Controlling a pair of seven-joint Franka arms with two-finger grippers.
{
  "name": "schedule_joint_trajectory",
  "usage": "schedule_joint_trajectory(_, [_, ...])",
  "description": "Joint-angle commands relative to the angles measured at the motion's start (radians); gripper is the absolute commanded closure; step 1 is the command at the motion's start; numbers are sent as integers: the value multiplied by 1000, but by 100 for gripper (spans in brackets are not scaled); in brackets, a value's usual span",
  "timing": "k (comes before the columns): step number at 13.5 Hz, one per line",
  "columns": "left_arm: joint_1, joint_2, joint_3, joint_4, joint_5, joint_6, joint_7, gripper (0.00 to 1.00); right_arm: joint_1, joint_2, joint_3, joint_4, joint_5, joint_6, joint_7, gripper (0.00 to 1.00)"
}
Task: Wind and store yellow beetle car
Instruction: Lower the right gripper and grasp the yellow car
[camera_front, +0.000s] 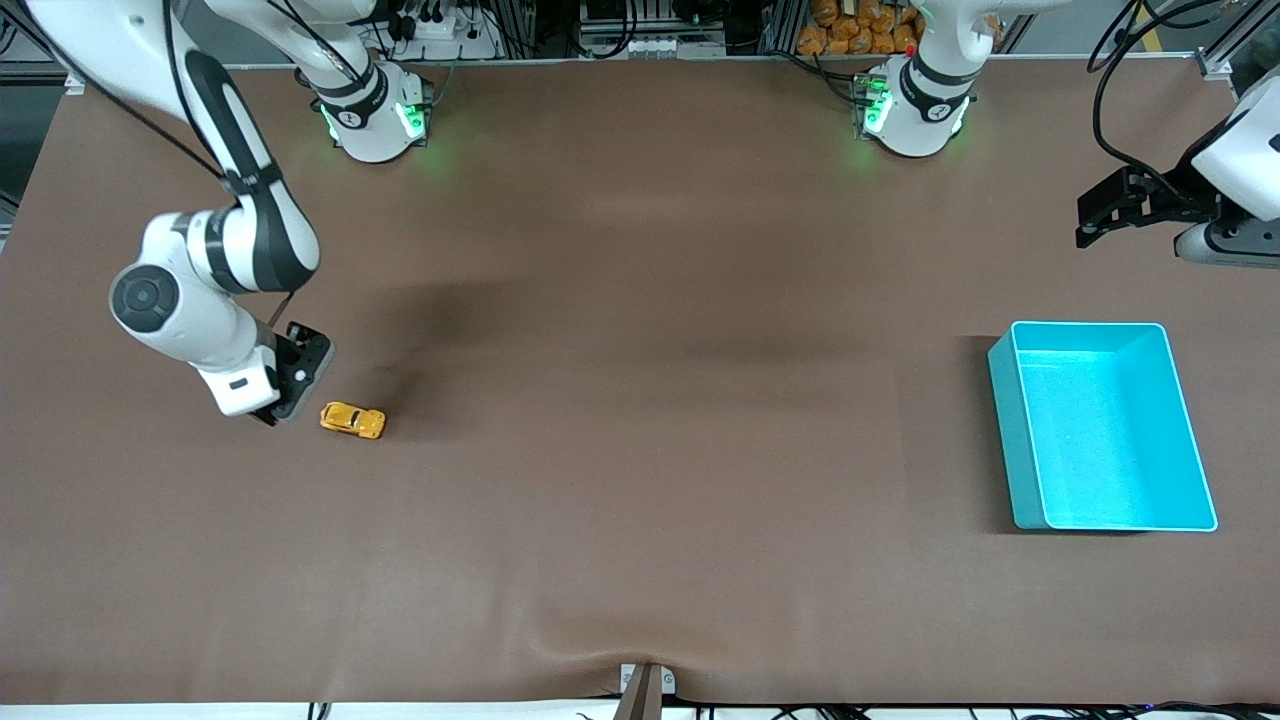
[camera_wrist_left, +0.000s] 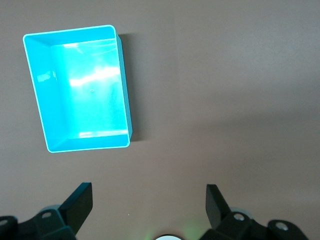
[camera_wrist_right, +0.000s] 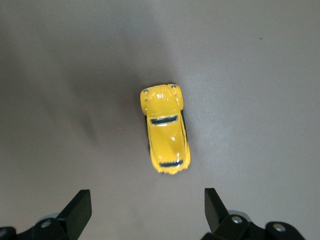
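Observation:
The yellow beetle car (camera_front: 353, 420) stands on its wheels on the brown table, toward the right arm's end. My right gripper (camera_front: 290, 395) hangs low over the table just beside the car, open and empty. In the right wrist view the car (camera_wrist_right: 165, 129) lies just ahead of the open gripper (camera_wrist_right: 147, 200), not between its fingers. The turquoise bin (camera_front: 1090, 327) sits empty toward the left arm's end. My left gripper (camera_front: 1095, 215) is open and empty, waiting high over the table's edge by the bin. In the left wrist view the bin (camera_wrist_left: 70, 31) shows ahead of the left gripper (camera_wrist_left: 149, 195).
The brown mat (camera_front: 640, 400) covers the whole table. It has a slight wrinkle at the edge nearest the front camera (camera_front: 600, 640). The two arm bases (camera_front: 375, 115) (camera_front: 910, 110) stand along the edge farthest from the front camera.

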Motion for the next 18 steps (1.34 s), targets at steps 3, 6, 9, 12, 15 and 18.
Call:
schedule_joint_trajectory(3, [2, 4, -3, 15, 24, 0, 16, 0, -53, 101, 66, 58, -17, 68, -79, 0])
schedule_joint_trajectory(6, [2, 4, -3, 16, 24, 0, 16, 0, -48, 135, 68, 75, -67, 83, -81, 7])
schedule_joint_trajectory(9, [4, 4, -3, 15, 24, 0, 16, 0, -28, 167, 68, 73, -86, 145, -75, 25])
schedule_joint_trajectory(12, [2, 6, -3, 16, 24, 0, 16, 0, -5, 175, 68, 73, -86, 146, -68, 46])
schedule_joint_trajectory(15, [2, 6, -3, 15, 24, 0, 16, 0, 16, 179, 68, 73, -87, 158, -81, 80])
schedule_joint_trajectory(18, [2, 4, -3, 15, 24, 0, 16, 0, 36, 190, 61, 78, -90, 165, -125, 100])
